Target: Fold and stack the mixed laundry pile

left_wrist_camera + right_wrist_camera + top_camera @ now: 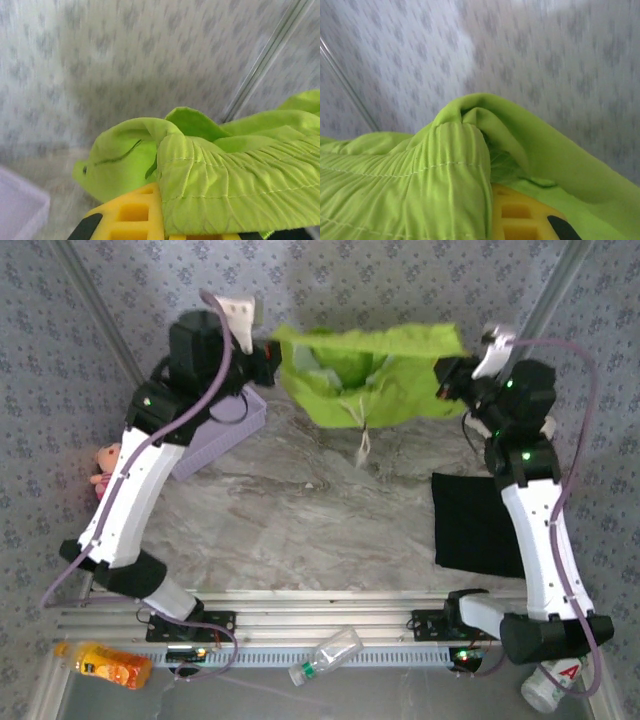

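Note:
The lime-green shorts hang stretched in the air over the far part of the table, one end in each gripper. My left gripper (275,355) is shut on their left edge; in the left wrist view the bunched green cloth (225,170) covers the jaws beside a yellow finger (132,212). My right gripper (447,375) is shut on the right edge, where gathered green fabric (420,175) wraps over a yellow finger (520,217). A folded black T-shirt (475,525) lies flat on the table's right side, partly under the right arm.
A lavender basket (215,435) sits at the back left under the left arm, with a pink plush toy (105,465) beside it. Off the table's near edge lie an orange bottle (105,665), a clear bottle (325,655) and a white bottle (545,685). Patterned walls surround the table.

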{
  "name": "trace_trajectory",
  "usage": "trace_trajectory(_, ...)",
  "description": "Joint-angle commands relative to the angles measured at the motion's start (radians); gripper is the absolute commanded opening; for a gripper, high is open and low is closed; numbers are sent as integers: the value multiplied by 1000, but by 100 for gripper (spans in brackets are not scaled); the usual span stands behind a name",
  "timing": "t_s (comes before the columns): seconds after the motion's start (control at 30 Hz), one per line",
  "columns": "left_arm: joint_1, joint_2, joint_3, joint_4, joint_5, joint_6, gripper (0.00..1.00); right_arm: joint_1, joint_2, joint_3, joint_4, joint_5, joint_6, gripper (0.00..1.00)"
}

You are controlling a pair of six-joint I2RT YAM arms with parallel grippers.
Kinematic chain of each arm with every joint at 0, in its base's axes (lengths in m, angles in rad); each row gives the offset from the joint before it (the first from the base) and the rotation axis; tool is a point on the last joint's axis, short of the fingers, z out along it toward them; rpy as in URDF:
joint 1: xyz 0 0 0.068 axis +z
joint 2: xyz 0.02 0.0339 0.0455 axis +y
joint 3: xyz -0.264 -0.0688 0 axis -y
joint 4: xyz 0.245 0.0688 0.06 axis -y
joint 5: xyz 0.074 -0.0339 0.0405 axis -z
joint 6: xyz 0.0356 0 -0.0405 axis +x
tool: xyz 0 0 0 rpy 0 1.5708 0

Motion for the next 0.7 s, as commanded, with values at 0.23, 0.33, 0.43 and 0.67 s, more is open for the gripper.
trace_trajectory(0.23, -144, -421, -1045, -106, -248, -610, 35, 49, -430, -592, -725, 35, 210, 32)
trace_trajectory(0.33, -148, -467, -1051, -108, -312, -633, 77, 65, -552, -579, -801, 199, 239, 75)
trace_trajectory(0.43, -140, -392, -965, -78, -325, -532, 83, 56, -494, -545, -725, 231, 216, 75)
trace_trajectory(0.67, -141, -91, -780, 44, -251, -350, 55, 89, -133, -502, -491, 129, 267, 49)
